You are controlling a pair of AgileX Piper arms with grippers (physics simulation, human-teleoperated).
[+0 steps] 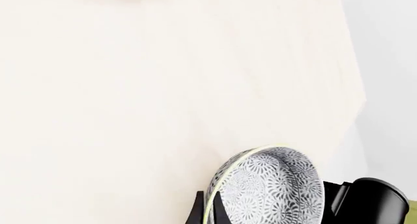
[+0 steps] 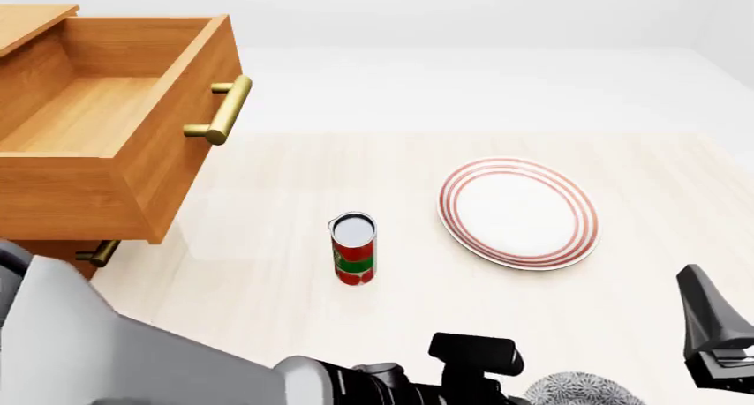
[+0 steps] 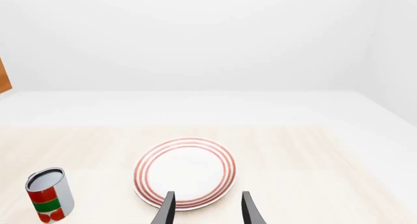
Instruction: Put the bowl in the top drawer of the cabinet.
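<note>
The bowl point(image 1: 270, 187) sits at the bottom edge of the front view, right of centre, tilted on its side and clamped at the rim between the jaws of the left gripper point(image 1: 215, 209). In the upper left of that view the top drawer point(image 2: 112, 127) of the cabinet point(image 2: 53, 246) stands pulled open. A can point(image 2: 353, 249) and a red-ringed plate point(image 2: 518, 213) lie on the table point(image 2: 260, 273) near the middle. At the lower right, the right gripper point(image 3: 207, 207) hangs with its jaws apart.

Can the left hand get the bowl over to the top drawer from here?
Probably yes. The left hand grips the bowl, the top drawer stands pulled open, and only the can and the red-ringed plate are on the table, off to the side.
</note>
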